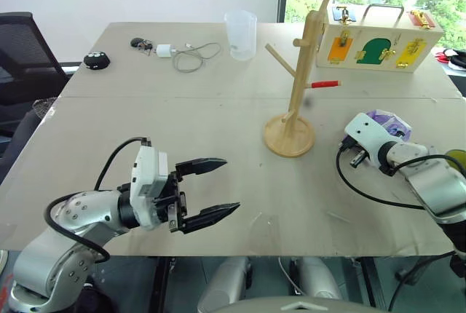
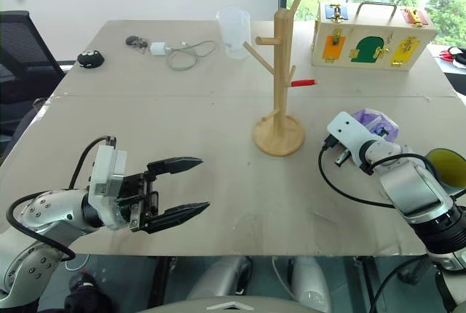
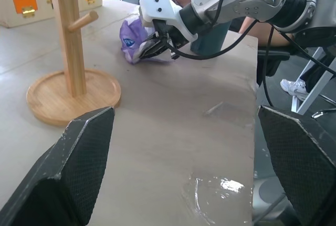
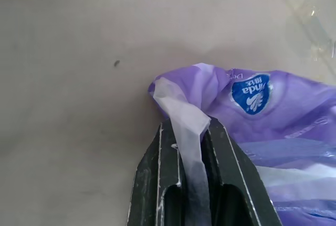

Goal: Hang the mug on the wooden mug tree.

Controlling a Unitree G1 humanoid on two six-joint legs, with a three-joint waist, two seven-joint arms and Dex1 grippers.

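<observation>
One mug [image 2: 445, 161], teal outside and yellow inside: it stands at the far right edge of the table [image 1: 182, 131], just behind my right forearm, with its handle hidden from me. I judge it rigid, glazed and slippery, moderately heavy, and breakable if dropped. Best hold, I judge: across the rim wall, leaving the handle free for a peg.

One wooden mug tree [image 2: 281, 80], upright mid-table, all pegs bare.

Right gripper [image 4: 190, 126]: clamped on a white tissue [image 4: 181, 105] drawn from a purple tissue pack [image 4: 273, 110], not on the mug.

Left gripper [image 1: 230, 183]: jaws spread wide, holding nothing, hovering over the near left of the table.
</observation>
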